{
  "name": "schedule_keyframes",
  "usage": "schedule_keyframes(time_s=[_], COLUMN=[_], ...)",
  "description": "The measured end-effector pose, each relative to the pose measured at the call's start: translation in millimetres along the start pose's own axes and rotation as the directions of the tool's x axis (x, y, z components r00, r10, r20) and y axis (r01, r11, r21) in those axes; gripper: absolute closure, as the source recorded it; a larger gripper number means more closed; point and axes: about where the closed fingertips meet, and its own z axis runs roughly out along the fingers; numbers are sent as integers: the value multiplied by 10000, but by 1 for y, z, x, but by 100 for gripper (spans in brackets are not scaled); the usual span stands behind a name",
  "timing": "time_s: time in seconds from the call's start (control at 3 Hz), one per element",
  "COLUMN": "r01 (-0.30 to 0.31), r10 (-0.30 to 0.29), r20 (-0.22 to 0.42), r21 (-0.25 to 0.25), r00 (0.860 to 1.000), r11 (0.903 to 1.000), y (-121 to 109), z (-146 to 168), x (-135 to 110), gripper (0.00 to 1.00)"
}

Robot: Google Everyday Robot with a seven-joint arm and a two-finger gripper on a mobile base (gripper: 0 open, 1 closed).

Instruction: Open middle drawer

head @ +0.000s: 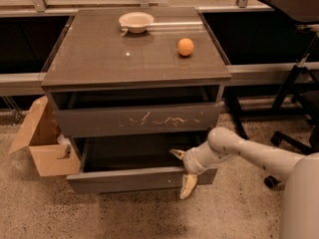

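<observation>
The gripper (181, 174) is found at the right end of the middle drawer (124, 179), low at the cabinet's front. Its fingers are spread apart: one (177, 154) is seen over the open box, the other (188, 185) hangs in front of the plain panel, so the top edge is straddled and not clamped. Behind it, the pale arm (249, 152) is stretched in from the lower right.

The middle drawer is judged already well drawn out, its dark interior exposed beneath the scratched top drawer (137, 119), which is itself slightly out.

With the hold so far off-centre, the drawer could be skewed and jammed on its runners if it is pulled further. With the fingers loose, the edge could be slipped off. A hard pull could jolt the cabinet, and the orange (185, 47) might be set rolling off the cabinet top (99, 59), beside the bowl (136, 21). The cardboard box (42, 146) at the left could be struck by the drawer's corner.
</observation>
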Motion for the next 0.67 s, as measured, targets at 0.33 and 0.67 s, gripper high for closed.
schedule_keyframes(time_s=[0.33,0.67], r01=[175,145], r10=[-172,-126], r20=[65,215], r21=[-400,-906], r00=[9998,9997], r11=[9990,9958], y=[16,37], z=[-3,-3], x=[-6,-6], gripper=[0,19])
